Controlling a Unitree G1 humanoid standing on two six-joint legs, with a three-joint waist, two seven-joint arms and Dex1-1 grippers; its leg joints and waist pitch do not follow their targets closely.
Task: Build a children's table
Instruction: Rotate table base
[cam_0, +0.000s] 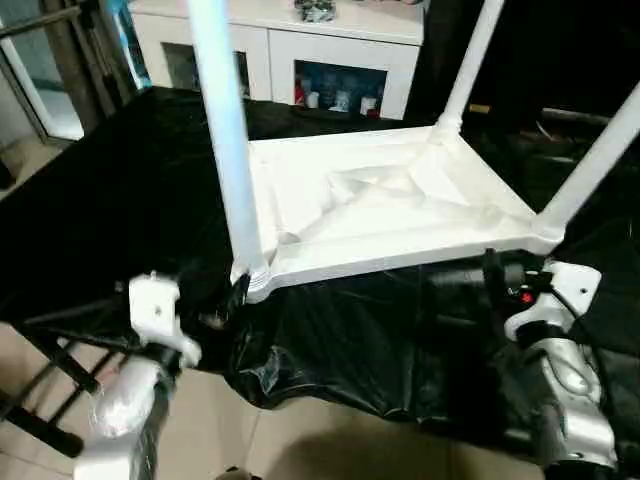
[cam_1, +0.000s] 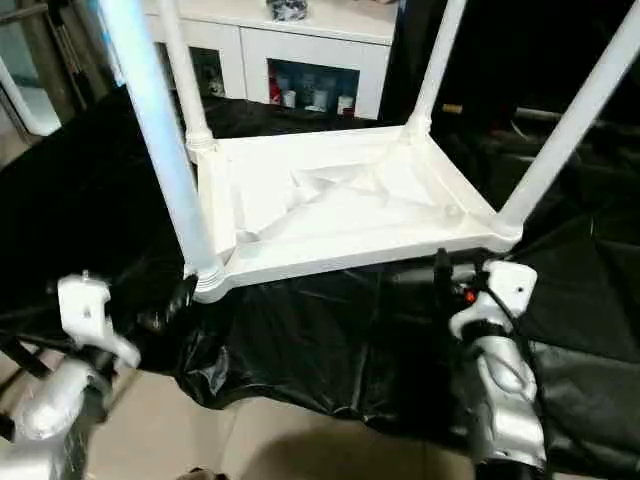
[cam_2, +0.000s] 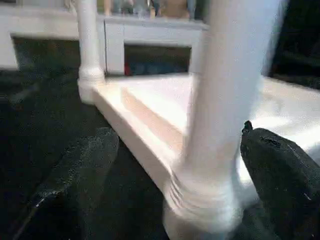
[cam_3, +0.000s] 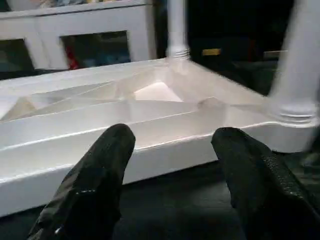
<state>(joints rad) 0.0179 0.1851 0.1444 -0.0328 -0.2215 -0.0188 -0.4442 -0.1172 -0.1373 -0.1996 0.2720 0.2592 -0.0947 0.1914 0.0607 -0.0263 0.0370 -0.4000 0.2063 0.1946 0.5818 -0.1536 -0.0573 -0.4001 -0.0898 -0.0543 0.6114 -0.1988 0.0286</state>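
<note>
Right eye view: the tabletop (cam_1: 340, 215) lies upside down on a bench covered with black plastic sheeting (cam_1: 330, 345), ribbed underside facing up, all four legs standing upright in its corner sockets.

Left side: the left gripper (cam_2: 175, 185) has its jaws spread wide, one black finger (cam_2: 75, 175) on each side of the near-left leg (cam_1: 160, 150) at the ribbed collar where it enters the socket. No finger is seen touching the leg; contact cannot be confirmed. The left silver forearm (cam_0: 130, 400) sits low, below the bench edge, where the sheeting hangs over tiled floor (cam_0: 300, 445). The far-left leg (cam_1: 180, 70) stands behind, seated in its socket.

Centre: the diagonal ribs of the underside meet near the middle of the tabletop. A white glass-fronted cabinet (cam_1: 300, 50) stands beyond the bench.

Right side: the far-right leg (cam_1: 435, 65) and near-right leg (cam_1: 570, 130) rise from their sockets. The right gripper (cam_3: 172, 185) is partly open and empty, its two fingers (cam_3: 95, 180) pointing at the near long edge of the tabletop, close to it but apart, just beside the near-right corner. The right forearm (cam_1: 505, 390) lies over the sheeting below that corner
</note>
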